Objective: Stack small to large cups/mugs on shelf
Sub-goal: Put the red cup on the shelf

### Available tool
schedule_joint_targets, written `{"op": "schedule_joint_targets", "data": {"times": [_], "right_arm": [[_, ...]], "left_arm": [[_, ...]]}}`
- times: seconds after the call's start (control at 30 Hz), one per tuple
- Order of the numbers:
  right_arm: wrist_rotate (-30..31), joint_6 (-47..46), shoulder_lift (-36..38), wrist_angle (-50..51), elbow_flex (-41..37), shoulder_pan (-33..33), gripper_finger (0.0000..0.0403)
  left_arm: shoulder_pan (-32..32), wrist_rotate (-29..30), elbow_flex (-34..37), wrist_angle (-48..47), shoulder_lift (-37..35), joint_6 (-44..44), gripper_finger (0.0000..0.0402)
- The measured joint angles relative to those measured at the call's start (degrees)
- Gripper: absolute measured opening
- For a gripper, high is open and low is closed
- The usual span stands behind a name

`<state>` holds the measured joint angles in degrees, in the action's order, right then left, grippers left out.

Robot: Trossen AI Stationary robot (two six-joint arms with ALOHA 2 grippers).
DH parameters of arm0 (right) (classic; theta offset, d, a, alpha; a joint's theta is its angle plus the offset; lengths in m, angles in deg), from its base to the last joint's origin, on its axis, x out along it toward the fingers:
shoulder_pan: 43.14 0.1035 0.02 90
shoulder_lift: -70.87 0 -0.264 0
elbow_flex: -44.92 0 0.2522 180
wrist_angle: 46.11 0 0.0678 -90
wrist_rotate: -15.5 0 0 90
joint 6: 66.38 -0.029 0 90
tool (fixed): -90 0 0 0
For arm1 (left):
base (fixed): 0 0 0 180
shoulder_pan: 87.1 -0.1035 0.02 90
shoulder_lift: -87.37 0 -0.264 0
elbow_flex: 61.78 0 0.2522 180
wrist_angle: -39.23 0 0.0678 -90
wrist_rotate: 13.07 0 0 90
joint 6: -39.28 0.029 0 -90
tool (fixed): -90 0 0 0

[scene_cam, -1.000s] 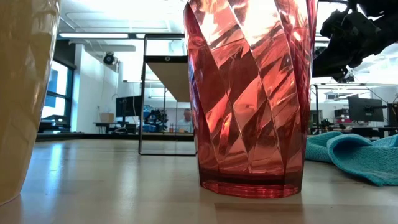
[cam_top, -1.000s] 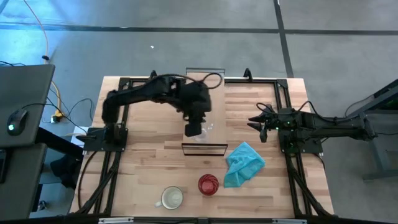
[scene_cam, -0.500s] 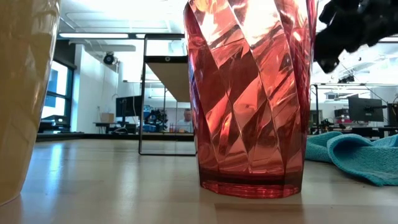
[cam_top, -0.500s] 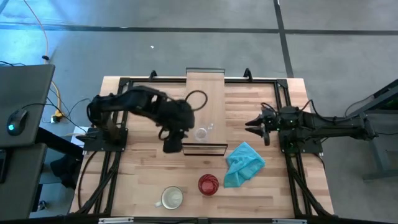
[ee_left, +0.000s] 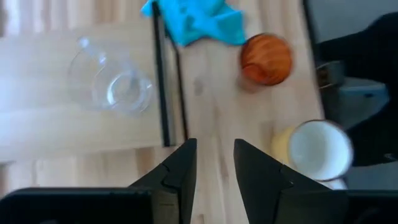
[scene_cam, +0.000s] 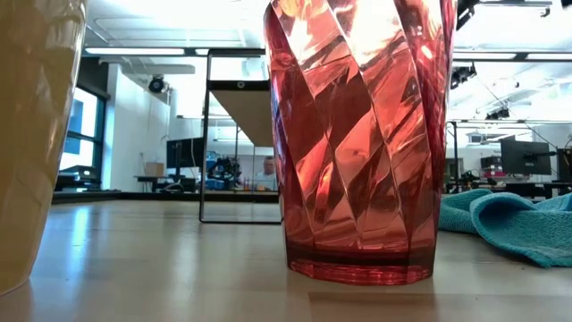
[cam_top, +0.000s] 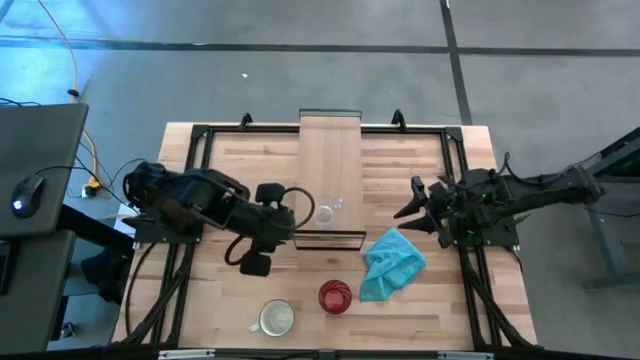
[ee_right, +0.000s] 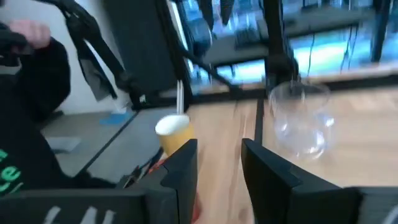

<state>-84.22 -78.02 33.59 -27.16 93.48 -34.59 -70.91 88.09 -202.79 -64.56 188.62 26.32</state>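
High view: shelf [cam_top: 331, 150], a narrow light-wood board running from the table's far edge toward its middle; small clear glass [cam_top: 324, 213] standing on its near end. Red translucent cup [cam_top: 335, 296] and cream-white mug [cam_top: 276, 318] stand on the tabletop near the front edge, close together but apart, a teal cloth [cam_top: 391, 262] just beside the red cup. Left gripper [cam_top: 254, 264] hovers off the shelf's near-left corner, carrying nothing; right gripper [cam_top: 418, 200] is rising and turning at the right side, finger state not discernible here. Low view: red cup fills the centre, faceted, thin-walled; likely light, rigid and slick, so a pinch across the rim or upper wall seems best. Mug wall at left edge; probably the heaviest item, with rim or handle as the hold. Left wrist view: fingers [ee_left: 177, 174] spread apart, nothing between; glass on shelf, cup and mug ahead. Right wrist view: fingers [ee_right: 180, 163] apart, empty; glass visible, fragile and smooth, calling for a gentle grip.
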Motion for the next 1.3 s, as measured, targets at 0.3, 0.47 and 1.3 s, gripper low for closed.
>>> {"op": "schedule_joint_targets", "data": {"times": [0.3, 0.47, 1.3], "right_arm": [[3.7, -3.4, -22.2, 26.3, 23.1, 4.4, 0.0116], [3.9, -5.6, -32.8, 33.0, 34.8, 5.7, 0.0116], [3.2, -21.8, -66.8, 49.8, 62.0, 13.8, 0.0116]], "left_arm": [[1.1, 4.2, 20.0, 10.2, -9.5, -3.4, 0.0097], [1.1, 4.7, 35.9, 18.8, -18.3, -6.1, 0.0097], [1.1, 6.6, 61.4, 38.9, -35.6, -6.2, 0.0097]]}}
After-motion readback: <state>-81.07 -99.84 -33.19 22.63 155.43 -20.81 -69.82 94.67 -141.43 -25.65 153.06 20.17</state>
